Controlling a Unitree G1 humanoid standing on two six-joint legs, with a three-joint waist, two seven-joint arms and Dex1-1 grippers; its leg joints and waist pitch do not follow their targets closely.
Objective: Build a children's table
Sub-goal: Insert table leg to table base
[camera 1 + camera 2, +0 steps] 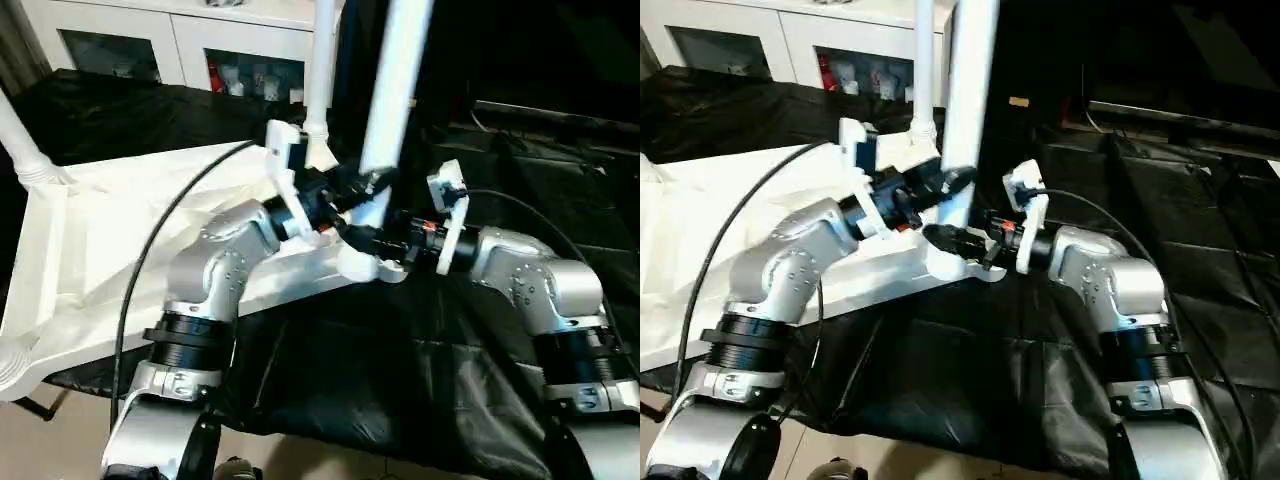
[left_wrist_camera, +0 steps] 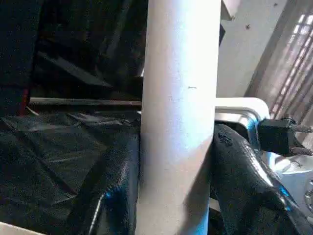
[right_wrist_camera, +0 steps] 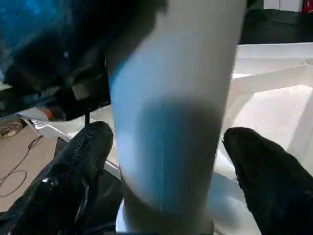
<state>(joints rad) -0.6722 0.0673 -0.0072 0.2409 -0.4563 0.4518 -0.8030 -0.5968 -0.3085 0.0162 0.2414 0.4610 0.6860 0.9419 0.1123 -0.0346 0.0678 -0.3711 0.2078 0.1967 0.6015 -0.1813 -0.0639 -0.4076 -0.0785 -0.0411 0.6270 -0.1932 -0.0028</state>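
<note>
head views: upturned table top [image 1: 120, 240] on black sheeting [image 1: 400, 380], three legs upright in corner sockets. left gripper [image 2: 171, 161] pinches the near leg [image 1: 395, 80]; the left wrist view shows both fingers [image 2: 110, 186] touching it. right wrist view: right gripper [image 3: 166, 166] spread, fingertips [image 3: 83, 156] apart from that leg.

We see one white leg [image 3: 171, 112], upright, between our right gripper [image 3: 168, 147]'s two black fingers [image 3: 73, 181], which stand apart from its sides. We see the leg's foot seated in the white tabletop [image 3: 274, 98], ribbed, behind it.
</note>
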